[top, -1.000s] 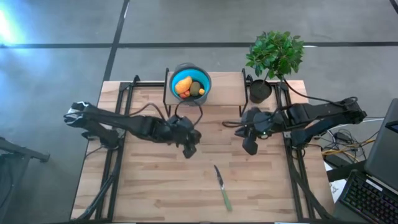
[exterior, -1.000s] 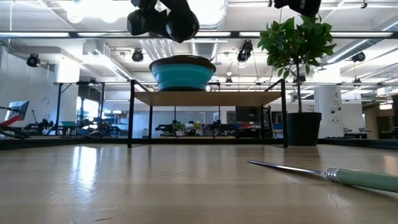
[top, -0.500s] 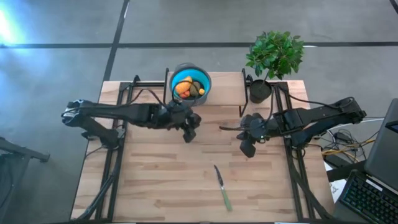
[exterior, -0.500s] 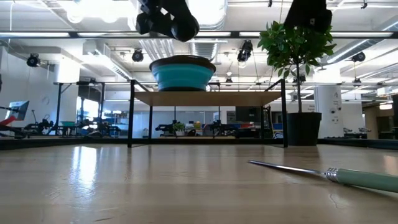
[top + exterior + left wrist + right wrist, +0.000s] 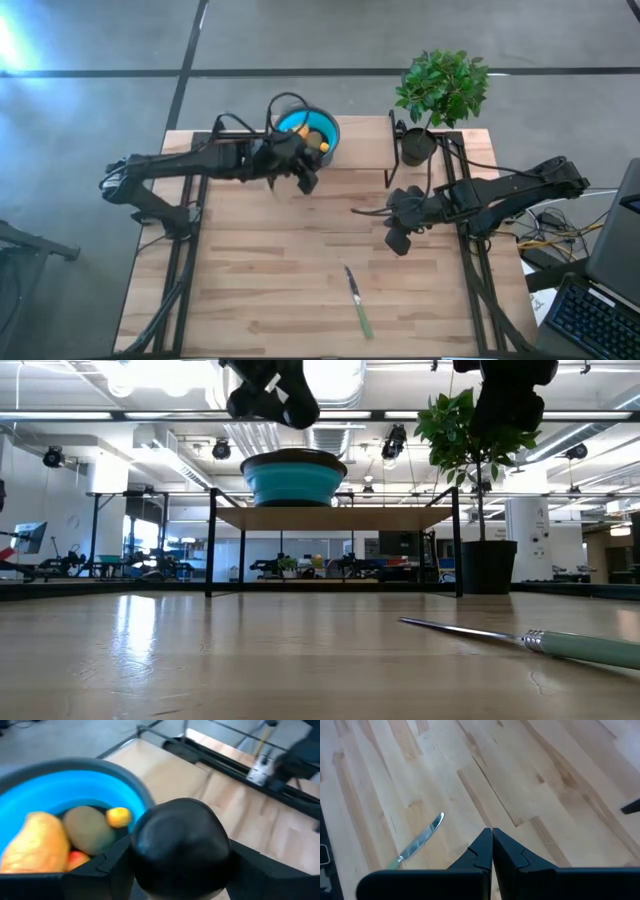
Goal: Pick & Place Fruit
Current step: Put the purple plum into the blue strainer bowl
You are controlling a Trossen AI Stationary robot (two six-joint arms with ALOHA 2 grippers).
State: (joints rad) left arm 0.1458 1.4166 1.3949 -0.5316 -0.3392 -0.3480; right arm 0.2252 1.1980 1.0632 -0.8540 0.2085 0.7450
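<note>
High view: one blue bowl (image 5: 316, 131) sits on a raised shelf at the table's far edge, beside one potted plant (image 5: 441, 92); one green-handled knife (image 5: 357, 301) lies on the wooden table (image 5: 250, 290). The left gripper (image 5: 305, 175) hangs at the bowl's near rim and hides some of its contents — orange fruit (image 5: 322, 146) and an olive-brown oval show. The right gripper (image 5: 397, 240) hovers mid-table, apart from the knife.

Low view: both grippers are cut off at the top edge; the bowl's contents are hidden.

Left wrist view: four pieces lie in the bowl — one elongated orange-yellow fruit (image 5: 34, 846), one olive-brown oval (image 5: 89, 828), one tiny orange piece (image 5: 118, 817), one partly hidden red piece (image 5: 75, 859). The fingers grip a fifth, a black round fruit (image 5: 180, 847), just outside the rim.

Right wrist view: fingers (image 5: 477, 851) pressed together, holding nothing, above the knife.
</note>
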